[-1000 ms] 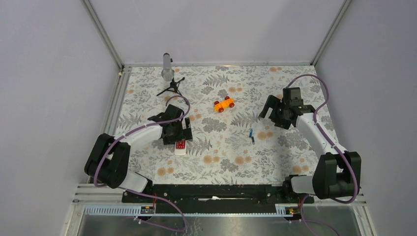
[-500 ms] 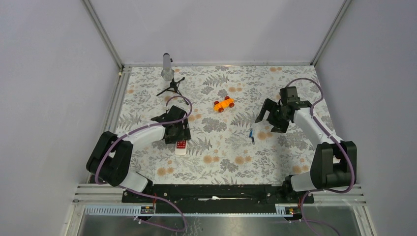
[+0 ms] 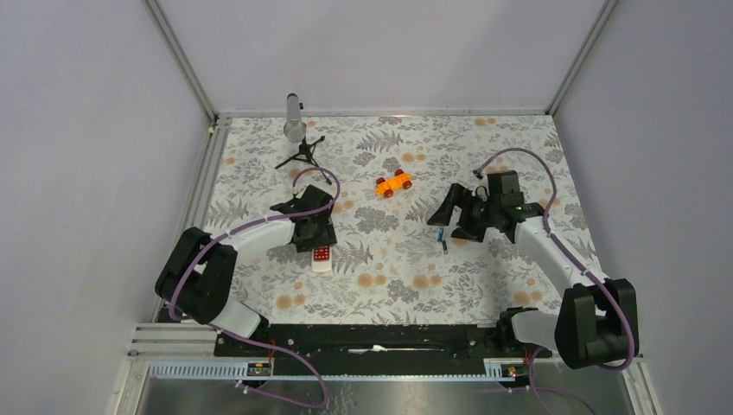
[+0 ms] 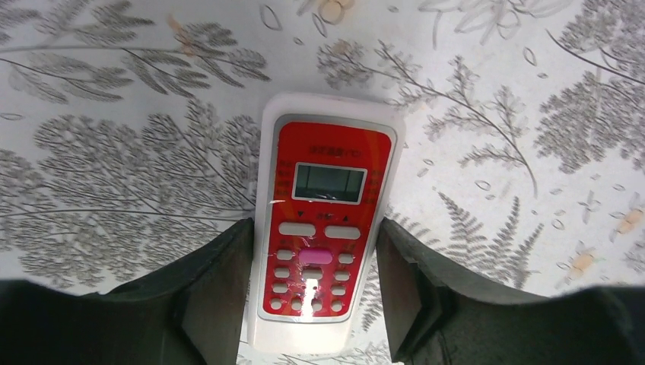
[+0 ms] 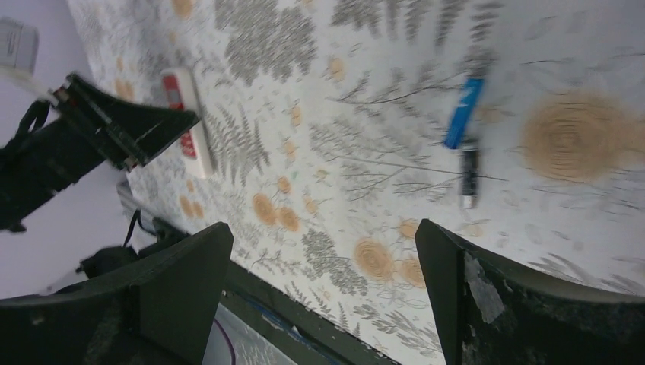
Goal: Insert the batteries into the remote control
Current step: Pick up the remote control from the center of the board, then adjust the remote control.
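Observation:
The remote control (image 3: 321, 258) lies face up on the flowered table, its red panel and buttons clear in the left wrist view (image 4: 323, 228). My left gripper (image 3: 313, 237) has closed on its button end (image 4: 313, 230). The left finger is against the remote's edge and the right finger is against the other edge. The blue battery (image 3: 441, 233) and the dark battery (image 3: 445, 246) lie nearly end to end at mid table, also seen in the right wrist view as blue (image 5: 464, 112) and dark (image 5: 469, 173). My right gripper (image 3: 451, 218) is wide open and empty (image 5: 321, 228), hovering just above them.
An orange toy car (image 3: 394, 183) stands behind the batteries. A small black tripod with a grey cylinder (image 3: 298, 143) stands at the back left. The remote also shows far off in the right wrist view (image 5: 186, 122). The black base rail (image 3: 372, 339) runs along the near edge.
My right arm has swung left and slightly back, bringing its open gripper from the right side to just above the batteries. My left gripper has edged slightly along the remote.

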